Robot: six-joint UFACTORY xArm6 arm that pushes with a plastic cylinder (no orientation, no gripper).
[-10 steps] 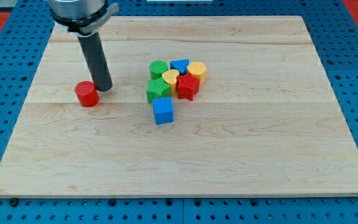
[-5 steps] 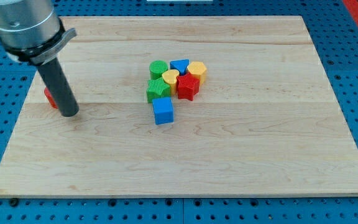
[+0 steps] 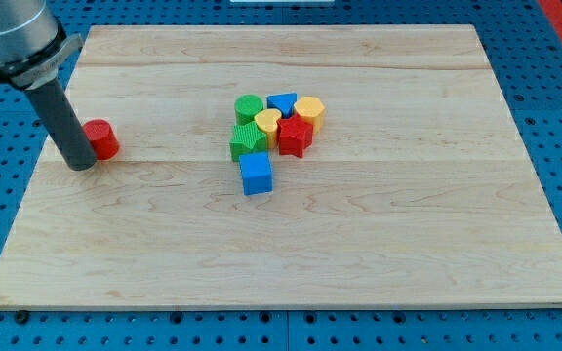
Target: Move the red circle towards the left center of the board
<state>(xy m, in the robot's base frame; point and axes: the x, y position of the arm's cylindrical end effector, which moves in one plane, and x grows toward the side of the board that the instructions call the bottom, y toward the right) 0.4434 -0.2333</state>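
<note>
The red circle (image 3: 100,139) sits near the board's (image 3: 379,253) left edge at about mid-height — so I judge the task all but done — with my tip (image 3: 81,164), a bare rod with no claw, touching its left side

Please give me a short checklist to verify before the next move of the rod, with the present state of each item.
1. Red circle near the left centre of the board: ok.
2. Red circle fully on the board: ok.
3. My tip on the correct side for another leftward push: not ok, it is at the circle's left.
4. Tip touching the circle: cannot tell, they look very close.
5. Cluster with blue square clear of the tip: ok.
</note>
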